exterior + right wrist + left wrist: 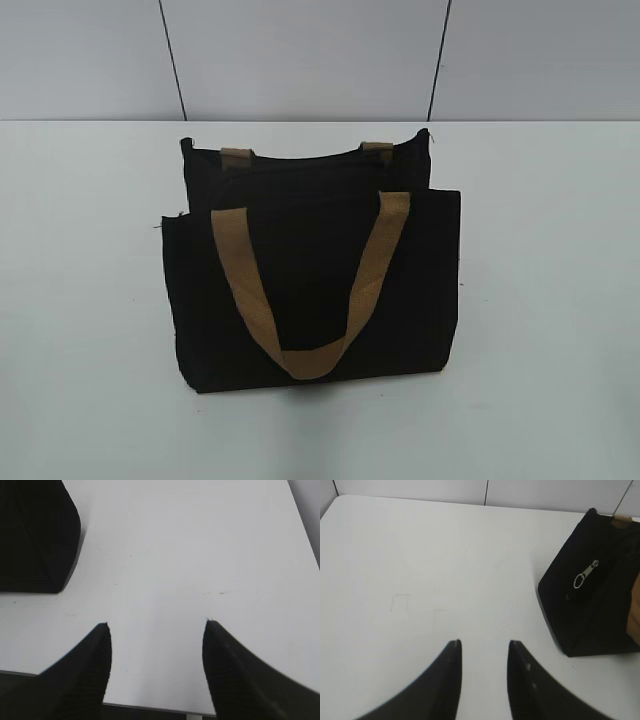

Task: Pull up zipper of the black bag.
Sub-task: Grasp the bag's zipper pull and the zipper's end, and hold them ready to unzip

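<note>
Hovering over the table (420,570), my left gripper (485,647) and right gripper (156,625) gape empty, bag (310,280) at frame edges, untouched.

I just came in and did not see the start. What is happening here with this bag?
Nothing is being handled at this moment. The black bag stands upright on the white table, its tan handle hanging down the front. The left gripper and the right gripper both hover over bare table beside the bag, jaws open and empty. The silvery pull tab of the zipper shows on the bag's end, untouched.
</note>
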You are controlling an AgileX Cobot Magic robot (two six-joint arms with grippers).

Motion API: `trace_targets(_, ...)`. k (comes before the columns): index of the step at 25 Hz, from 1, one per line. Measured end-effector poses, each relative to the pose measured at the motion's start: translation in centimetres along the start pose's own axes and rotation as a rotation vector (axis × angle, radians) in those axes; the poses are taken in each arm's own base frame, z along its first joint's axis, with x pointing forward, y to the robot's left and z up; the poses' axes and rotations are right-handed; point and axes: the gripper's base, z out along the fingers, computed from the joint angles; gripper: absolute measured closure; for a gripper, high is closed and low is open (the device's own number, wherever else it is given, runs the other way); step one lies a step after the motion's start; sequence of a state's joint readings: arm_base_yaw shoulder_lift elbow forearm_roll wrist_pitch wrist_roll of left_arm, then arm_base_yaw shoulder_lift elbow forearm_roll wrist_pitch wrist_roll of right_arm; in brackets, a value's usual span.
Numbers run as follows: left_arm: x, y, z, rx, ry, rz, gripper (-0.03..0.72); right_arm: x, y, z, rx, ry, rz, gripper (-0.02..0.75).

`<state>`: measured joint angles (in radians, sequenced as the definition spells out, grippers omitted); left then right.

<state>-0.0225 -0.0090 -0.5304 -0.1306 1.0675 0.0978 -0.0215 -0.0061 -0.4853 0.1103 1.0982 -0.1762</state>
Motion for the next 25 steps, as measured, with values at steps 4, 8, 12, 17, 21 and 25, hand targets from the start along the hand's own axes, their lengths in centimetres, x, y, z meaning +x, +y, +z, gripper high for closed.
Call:
trace_targets(4, 0.0, 0.0, 0.0, 0.0, 0.0, 0.0, 0.449, 0.0, 0.0, 0.0, 0.0, 0.0, 0.0, 0.286)
trace_targets(8, 0.0, 0.0, 0.0, 0.0, 0.0, 0.0, 0.449, 0.0, 0.0, 0.0, 0.0, 0.0, 0.0, 0.286)
trace_targets(12, 0.0, 0.0, 0.0, 0.0, 0.0, 0.0, 0.449, 0.0, 0.0, 0.0, 0.0, 0.0, 0.0, 0.286)
trace_targets(17, 0.0, 0.0, 0.0, 0.0, 0.0, 0.0, 0.449, 0.0, 0.0, 0.0, 0.0, 0.0, 0.0, 0.286)
trace_targets(21, 0.0, 0.0, 0.0, 0.0, 0.0, 0.0, 0.449, 0.0, 0.0, 0.0, 0.0, 0.0, 0.0, 0.286)
trace_targets(25, -0.07, 0.01, 0.0, -0.001, -0.008, 0.0, 0.449, 0.0, 0.0, 0.0, 0.0, 0.0, 0.0, 0.286)
